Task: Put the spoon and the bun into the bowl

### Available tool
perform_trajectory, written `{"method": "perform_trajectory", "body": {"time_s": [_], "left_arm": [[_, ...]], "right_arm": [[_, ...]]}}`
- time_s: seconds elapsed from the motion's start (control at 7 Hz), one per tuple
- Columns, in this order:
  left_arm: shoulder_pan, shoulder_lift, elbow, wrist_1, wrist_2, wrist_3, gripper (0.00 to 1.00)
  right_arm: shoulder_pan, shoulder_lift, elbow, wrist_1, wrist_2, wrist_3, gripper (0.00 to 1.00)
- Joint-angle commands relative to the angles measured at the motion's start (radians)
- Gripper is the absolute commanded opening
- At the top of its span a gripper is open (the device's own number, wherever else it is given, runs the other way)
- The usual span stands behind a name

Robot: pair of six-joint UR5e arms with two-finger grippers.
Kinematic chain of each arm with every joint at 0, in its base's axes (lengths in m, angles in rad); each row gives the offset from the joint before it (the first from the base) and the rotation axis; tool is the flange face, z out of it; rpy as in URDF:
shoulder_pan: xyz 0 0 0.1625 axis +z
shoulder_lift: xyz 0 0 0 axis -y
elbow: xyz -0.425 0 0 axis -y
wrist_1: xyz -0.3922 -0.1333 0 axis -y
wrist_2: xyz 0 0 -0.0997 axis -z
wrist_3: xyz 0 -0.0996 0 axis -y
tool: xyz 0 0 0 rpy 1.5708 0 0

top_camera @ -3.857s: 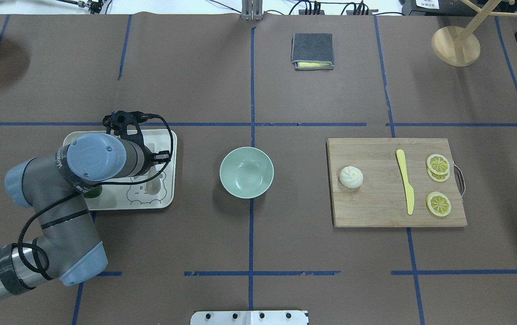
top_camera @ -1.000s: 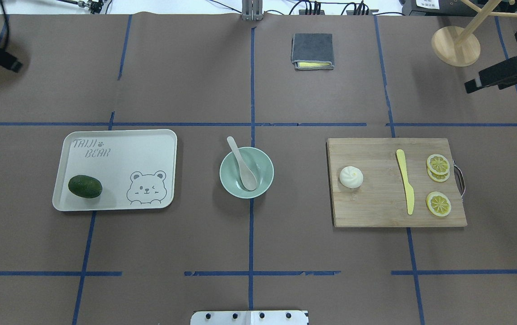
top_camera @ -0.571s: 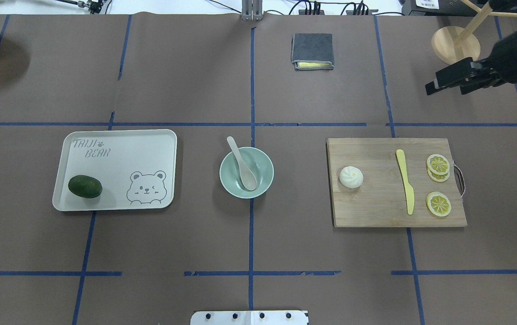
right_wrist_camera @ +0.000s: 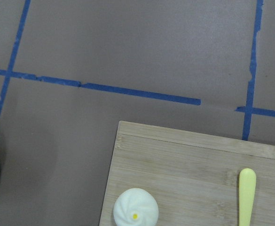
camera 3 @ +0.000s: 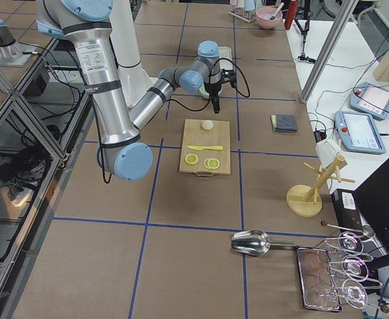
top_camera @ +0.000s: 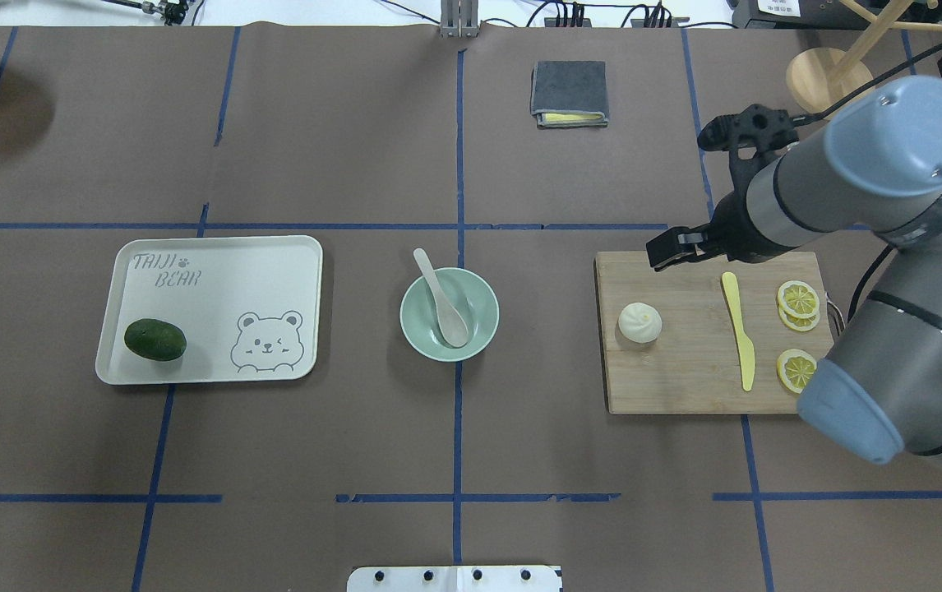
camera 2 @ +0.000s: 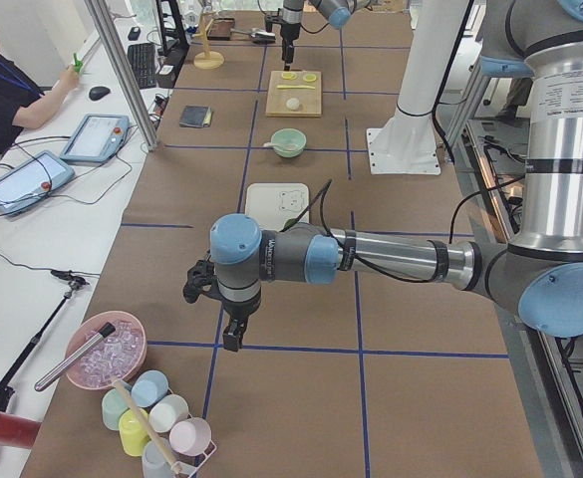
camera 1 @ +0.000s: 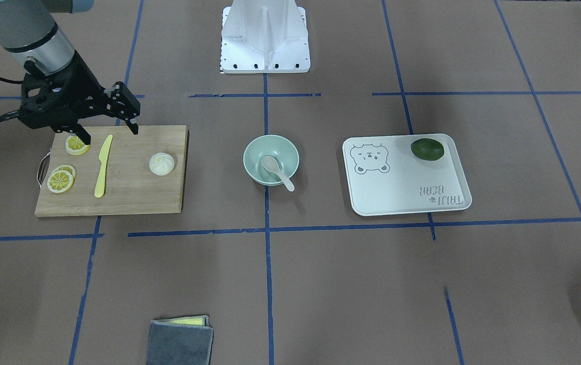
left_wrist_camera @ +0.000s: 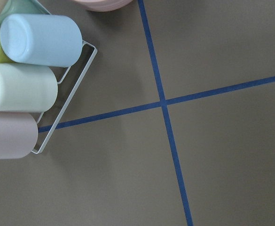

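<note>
The pale spoon lies in the mint-green bowl at the table's middle, with its handle over the far rim; both also show in the front view, spoon and bowl. The white bun sits on the left part of the wooden cutting board; it shows in the right wrist view too. My right gripper is open and empty, hovering above the board near the bun and apart from it. My left gripper hangs over the table's left end; it is empty, but I cannot tell whether it is open or closed.
A yellow knife and lemon slices lie on the board. A white tray holds an avocado. A grey cloth and wooden stand sit at the back. A rack of cups is below my left wrist.
The spoon went from the tray area into the bowl. My left arm left the overhead view. My right arm swung in from the right edge to above the cutting board.
</note>
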Motion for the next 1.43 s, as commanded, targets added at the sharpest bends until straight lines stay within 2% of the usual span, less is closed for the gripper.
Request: {"method": "perform_trajectory", "body": {"time_s": [0.0, 0.14, 0.29, 0.43, 0.86, 1.14, 1.29], "left_arm": [[0.000, 0.002, -0.010, -0.001, -0.004, 0.000, 1.00], [0.000, 0.003, -0.010, -0.001, -0.004, 0.001, 1.00], [0.000, 0.003, -0.010, -0.002, -0.004, 0.001, 1.00], [0.000, 0.002, -0.010, -0.004, -0.004, 0.001, 1.00], [0.000, 0.000, -0.011, -0.007, -0.004, 0.001, 1.00], [0.000, 0.002, -0.011, -0.007, -0.004, 0.001, 1.00], [0.000, 0.002, -0.011, -0.007, -0.004, 0.001, 1.00]], "right_arm": [[-0.070, -0.003, -0.134, 0.130, -0.099, 0.012, 1.00], [-0.094, 0.001, -0.178, 0.195, -0.116, 0.030, 0.98], [-0.117, 0.012, -0.180, 0.195, -0.130, 0.043, 0.92], [-0.130, 0.011, -0.182, 0.195, -0.130, 0.043, 0.80], [-0.156, -0.002, -0.182, 0.183, -0.126, 0.041, 0.18], [-0.165, -0.002, -0.182, 0.183, -0.126, 0.041, 0.00], [-0.165, -0.002, -0.176, 0.183, -0.126, 0.043, 0.00]]}}
